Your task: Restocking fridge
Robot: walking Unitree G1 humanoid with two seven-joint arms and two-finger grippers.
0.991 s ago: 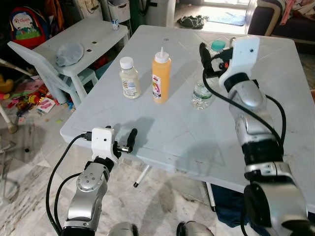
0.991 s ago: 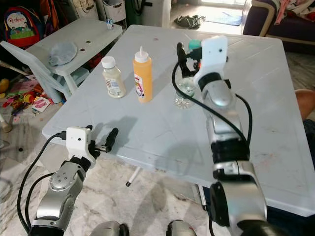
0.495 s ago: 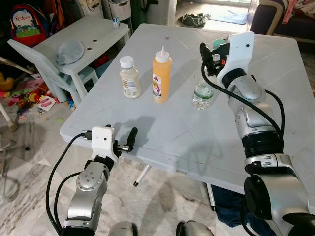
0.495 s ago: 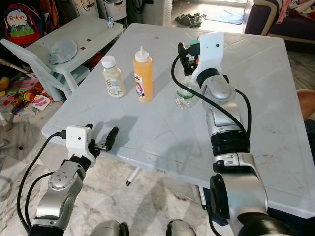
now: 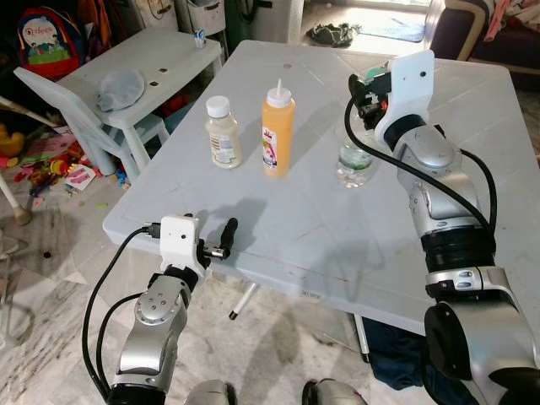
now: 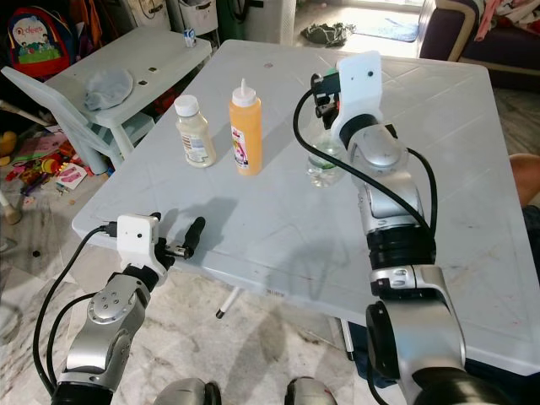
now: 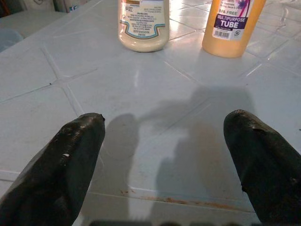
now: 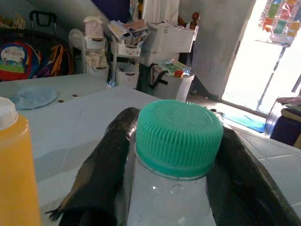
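Observation:
A clear water bottle (image 5: 354,165) with a green cap (image 8: 178,136) stands on the white plastic table (image 5: 337,245), right of centre. My right gripper (image 5: 365,88) reaches its top from the side, shut on the neck, one black finger (image 8: 106,174) on each side just under the cap. To its left stand an orange squeeze bottle (image 5: 277,128) and a pale sauce jar (image 5: 222,133) with a white lid. My left gripper (image 7: 164,165) is open and holds nothing, level with the table's near edge and pointing toward those two.
A smaller white table (image 5: 143,59) with a grey cloth (image 5: 118,89) stands at the back left, a white chair (image 5: 80,118) beside it. Toys (image 5: 59,173) litter the floor on the left. A dark sofa (image 5: 481,34) is at the back right.
My right gripper has settled lower onto the water bottle's neck, and the bottle has shifted slightly to the right. The left arm has stayed put.

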